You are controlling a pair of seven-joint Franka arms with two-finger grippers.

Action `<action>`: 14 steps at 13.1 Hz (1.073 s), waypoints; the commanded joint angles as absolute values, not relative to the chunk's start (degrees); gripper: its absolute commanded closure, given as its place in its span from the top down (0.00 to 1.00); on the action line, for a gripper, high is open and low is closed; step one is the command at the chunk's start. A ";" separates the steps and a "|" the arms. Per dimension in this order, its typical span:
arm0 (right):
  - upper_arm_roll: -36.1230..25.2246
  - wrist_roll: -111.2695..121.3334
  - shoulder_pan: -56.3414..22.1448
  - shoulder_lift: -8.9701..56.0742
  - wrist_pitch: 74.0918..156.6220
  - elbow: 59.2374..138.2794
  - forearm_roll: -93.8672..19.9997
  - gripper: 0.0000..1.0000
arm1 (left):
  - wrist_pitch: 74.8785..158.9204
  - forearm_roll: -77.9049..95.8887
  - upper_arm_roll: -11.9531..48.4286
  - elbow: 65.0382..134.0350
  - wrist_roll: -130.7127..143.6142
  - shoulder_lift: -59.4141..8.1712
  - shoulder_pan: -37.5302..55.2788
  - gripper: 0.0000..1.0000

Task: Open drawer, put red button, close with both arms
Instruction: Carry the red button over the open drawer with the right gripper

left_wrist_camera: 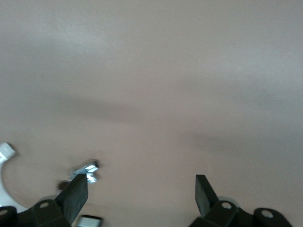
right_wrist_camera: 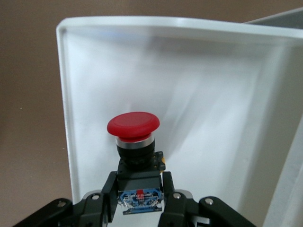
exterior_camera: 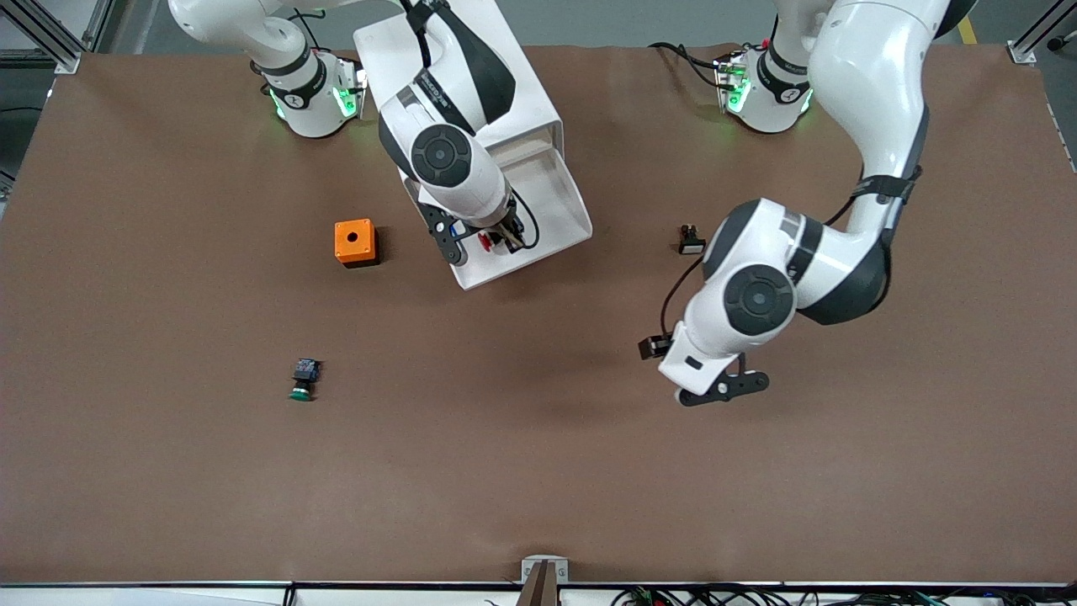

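Observation:
The white cabinet stands between the two arm bases, and its top drawer is pulled out toward the front camera. My right gripper hangs over the open drawer's front part, shut on the red button. In the right wrist view the round red cap points down at the drawer's white floor, and the right gripper clamps the black-blue body. My left gripper hangs open over bare table toward the left arm's end. The left wrist view shows that gripper holding nothing.
An orange box sits beside the drawer toward the right arm's end. A green-capped button lies nearer the front camera than the box. A small black and white switch part lies by the left arm's forearm; it also appears as a small part in the left wrist view.

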State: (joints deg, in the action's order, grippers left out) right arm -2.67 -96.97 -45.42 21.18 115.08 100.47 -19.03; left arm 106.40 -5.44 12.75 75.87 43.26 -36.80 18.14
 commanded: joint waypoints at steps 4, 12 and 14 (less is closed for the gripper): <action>-3.43 -98.00 -46.93 21.27 115.14 100.72 -20.13 0.61 | 110.74 -9.49 12.92 76.11 53.34 -38.06 22.14 1.00; -4.13 -96.77 -42.38 18.73 93.92 88.10 -16.10 1.00 | 114.78 -6.33 13.10 76.64 59.94 -38.93 27.68 1.00; -4.22 -93.63 -39.04 16.54 86.78 83.95 -15.29 1.00 | 115.83 -5.10 13.10 76.64 59.94 -39.11 28.91 1.00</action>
